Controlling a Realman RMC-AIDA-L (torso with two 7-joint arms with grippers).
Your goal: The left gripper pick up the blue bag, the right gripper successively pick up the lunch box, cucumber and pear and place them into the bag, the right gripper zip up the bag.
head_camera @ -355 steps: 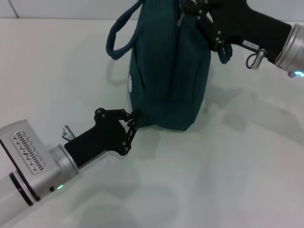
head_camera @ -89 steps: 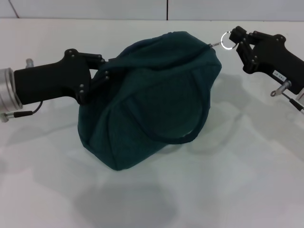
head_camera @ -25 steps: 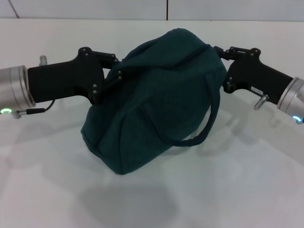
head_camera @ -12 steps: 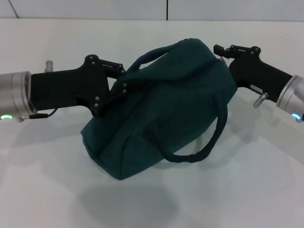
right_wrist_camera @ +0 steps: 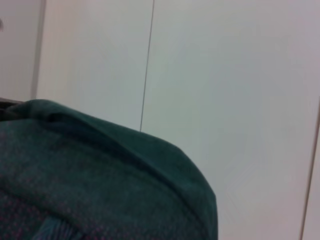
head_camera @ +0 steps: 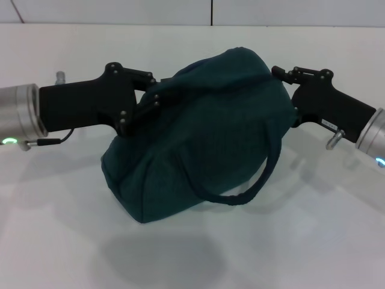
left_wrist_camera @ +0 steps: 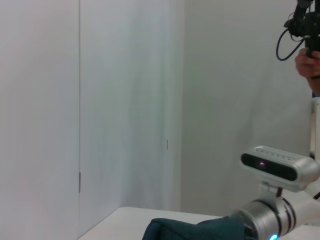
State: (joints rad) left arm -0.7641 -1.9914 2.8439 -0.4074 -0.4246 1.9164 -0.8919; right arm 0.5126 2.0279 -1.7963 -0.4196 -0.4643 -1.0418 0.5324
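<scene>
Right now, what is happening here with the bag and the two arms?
The left arm holds the blue bag above the white table. The left gripper pinches the fabric at one end, and the right gripper is against the opposite end, partly open. The bag looks zipped shut and full. One loop handle hangs down. No lunch box, cucumber or pear shows outside.
</scene>
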